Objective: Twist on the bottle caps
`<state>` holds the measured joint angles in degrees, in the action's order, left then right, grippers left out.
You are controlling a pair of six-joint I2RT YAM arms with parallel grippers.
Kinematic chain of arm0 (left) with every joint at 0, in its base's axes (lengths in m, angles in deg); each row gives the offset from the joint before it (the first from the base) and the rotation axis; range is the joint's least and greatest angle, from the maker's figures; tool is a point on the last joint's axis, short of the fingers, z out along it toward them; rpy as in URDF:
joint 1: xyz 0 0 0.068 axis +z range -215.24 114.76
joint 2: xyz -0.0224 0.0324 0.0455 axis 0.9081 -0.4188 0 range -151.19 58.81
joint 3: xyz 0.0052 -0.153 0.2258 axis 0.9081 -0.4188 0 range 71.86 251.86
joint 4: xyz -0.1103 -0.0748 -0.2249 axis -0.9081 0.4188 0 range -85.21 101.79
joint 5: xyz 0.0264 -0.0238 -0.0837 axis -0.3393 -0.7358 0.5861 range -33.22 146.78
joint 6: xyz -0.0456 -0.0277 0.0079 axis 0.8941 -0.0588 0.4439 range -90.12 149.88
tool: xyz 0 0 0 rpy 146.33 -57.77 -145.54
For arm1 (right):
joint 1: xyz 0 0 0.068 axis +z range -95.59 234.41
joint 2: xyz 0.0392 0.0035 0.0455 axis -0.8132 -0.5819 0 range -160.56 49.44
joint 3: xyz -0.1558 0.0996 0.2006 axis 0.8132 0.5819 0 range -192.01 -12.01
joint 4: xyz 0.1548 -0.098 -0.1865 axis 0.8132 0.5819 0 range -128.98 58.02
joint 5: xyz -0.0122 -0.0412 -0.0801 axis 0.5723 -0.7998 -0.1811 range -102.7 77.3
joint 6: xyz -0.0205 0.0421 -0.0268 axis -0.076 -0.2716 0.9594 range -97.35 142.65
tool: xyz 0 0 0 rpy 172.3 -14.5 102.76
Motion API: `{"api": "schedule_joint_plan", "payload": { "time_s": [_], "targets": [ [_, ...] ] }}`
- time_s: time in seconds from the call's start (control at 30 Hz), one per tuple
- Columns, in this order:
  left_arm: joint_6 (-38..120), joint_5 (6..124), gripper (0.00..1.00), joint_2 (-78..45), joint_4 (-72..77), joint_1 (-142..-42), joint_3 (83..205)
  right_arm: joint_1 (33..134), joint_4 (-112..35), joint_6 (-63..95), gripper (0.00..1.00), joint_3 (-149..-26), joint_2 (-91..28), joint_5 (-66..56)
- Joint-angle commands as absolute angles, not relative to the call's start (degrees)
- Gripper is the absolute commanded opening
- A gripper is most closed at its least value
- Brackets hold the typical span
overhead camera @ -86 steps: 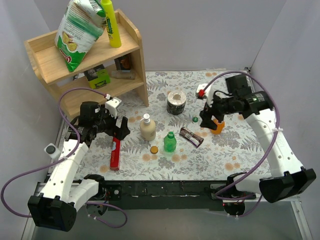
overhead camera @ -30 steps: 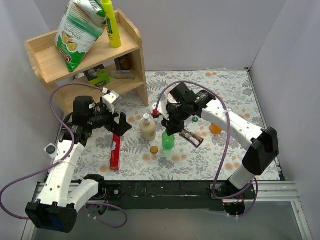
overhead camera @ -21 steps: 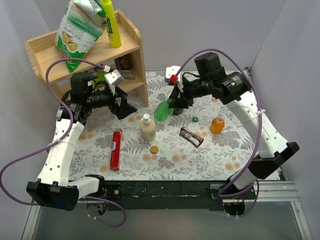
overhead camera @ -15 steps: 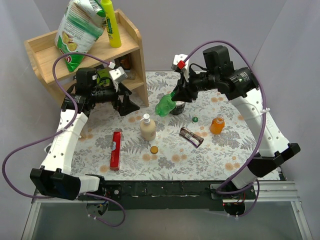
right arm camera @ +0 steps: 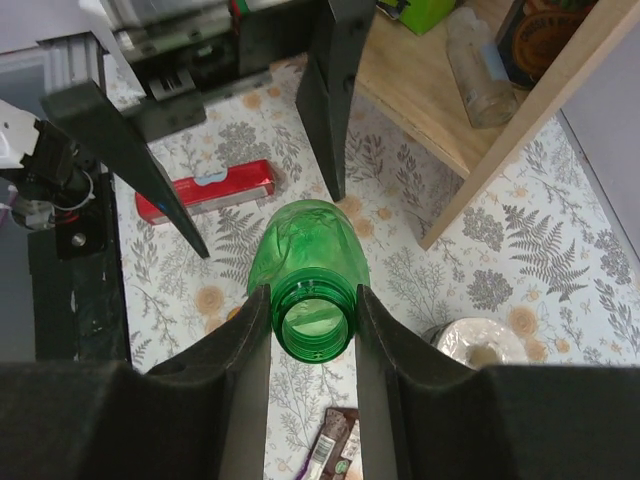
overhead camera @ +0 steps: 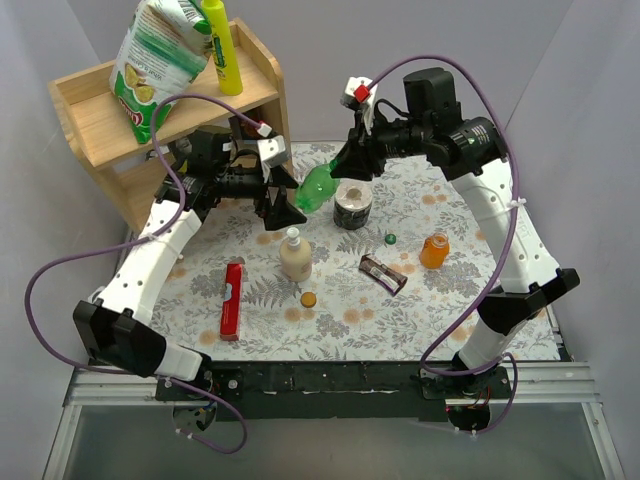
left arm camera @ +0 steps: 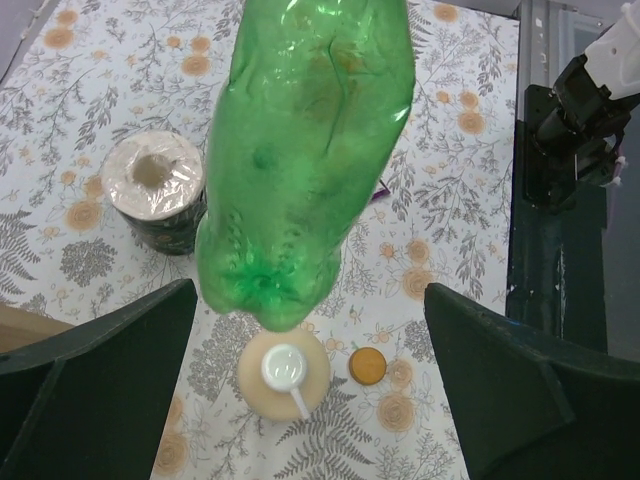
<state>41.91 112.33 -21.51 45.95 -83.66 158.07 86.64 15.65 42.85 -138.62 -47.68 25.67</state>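
**Overhead and wrist views.** The right claw (overhead camera: 352, 165) is clamped on the neck of the green bottle (overhead camera: 315, 188) and holds it in the air above the far half of the table (overhead camera: 455, 315). The bottle is tilted, with its base pointing toward the left arm. In the right wrist view its fingers (right arm camera: 245, 345) press both sides of the neck, and the open mouth, with no cap on it, faces the camera.

The left claw (overhead camera: 285, 197) is spread wide. The left wrist view shows the bottle's base between the two fingers (left arm camera: 105, 375), with a clear gap on only one side, so the claw grips nothing.

The orange bottle (overhead camera: 434, 250) stands upright on the right part of the table, uncapped. The dark green cap (overhead camera: 389, 238) lies on the table between that bottle and a roll of tape (overhead camera: 352, 204). The orange-brown cap (overhead camera: 309, 299) lies just in front of a cream bottle (overhead camera: 295, 254), near it but not touching.

Other items:
- A red box lies at the left.
- A wrapped snack bar (overhead camera: 384, 273) lies near the middle of the table.
- A wooden shelf (overhead camera: 95, 125) stands at the far left corner.
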Motion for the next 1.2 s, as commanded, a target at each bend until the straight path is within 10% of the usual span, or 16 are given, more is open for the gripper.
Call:
{"api": "schedule_joint_plan", "payload": {
  "time_s": [0.0, 0.47, 0.93, 1.07, 1.17],
  "targets": [
    [40.43, 109.08, 0.98, -22.93, 43.11, -85.37, 160.1, 85.97, 12.7, 40.31, 0.01, -141.04, -47.24, 30.98],
    [42.19, 106.7, 0.94, -24.87, 38.1, -90.11, 159.75, 85.7, 10.24, 37.76, 0.01, -137.08, -46.53, 33.53],
    [44.11, 103.36, 0.54, -24.69, 36.44, -90.73, 158.26, 85.7, 10.23, 37.24, 0.01, -132.69, -44.95, 33.27],
    [47.19, 103.27, 0.41, -23.02, 33.18, -90.73, 155.36, 85.7, 12.6, 38.9, 0.54, -132.24, -44.25, 30.2],
    [48.77, 102.13, 0.37, -21.44, 31.95, -90.73, 152.99, 83.25, 14.11, 40.31, 0.69, -133.22, -41.37, 26.68]
  ]
}}
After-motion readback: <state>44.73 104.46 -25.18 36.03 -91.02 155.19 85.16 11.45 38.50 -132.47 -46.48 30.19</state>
